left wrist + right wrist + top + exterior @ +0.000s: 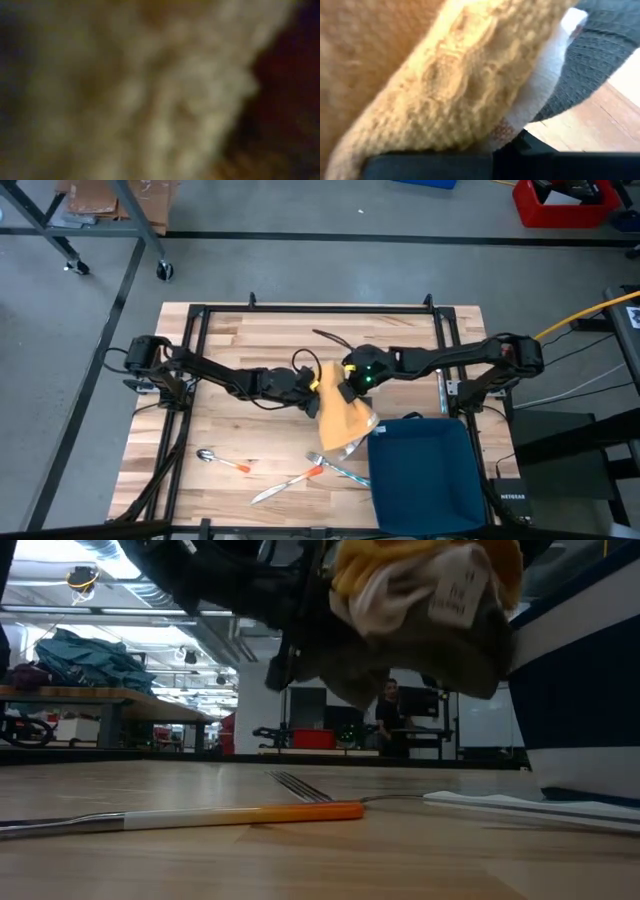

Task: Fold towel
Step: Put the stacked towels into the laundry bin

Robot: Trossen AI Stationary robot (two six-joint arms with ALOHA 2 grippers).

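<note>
Towel [344, 418], yellow-orange, hangs in the air over the middle of the wooden surface [240, 350], held up between the two arms. The left claw [312, 383] is closed on the towel's upper left edge, and the right claw [347, 387] is closed on its top, just beside the left one. The lower part of the cloth drops toward the front and reaches over the corner of a dark blue bin [425, 475] that stands on the front right of the surface.

From the low view the towel [420, 610] is a bunched mass above the surface, not touching it, with yellow, white and grey-green folds. A white sewn label [457, 592] sticks out of the bunch; it has small printed marks, but I cannot read them. The right wrist view shows the knitted yellow weave [465, 75] very close, with a white part and a dark grey part beside it.

On the surface in front lie a spoon [222, 461] with an orange handle, a knife [287, 484] and a fork [338, 470]. At the front right corner a small dark box [511, 501] carries the word NETGEAR. A person [388, 715] stands far behind in the room.
</note>
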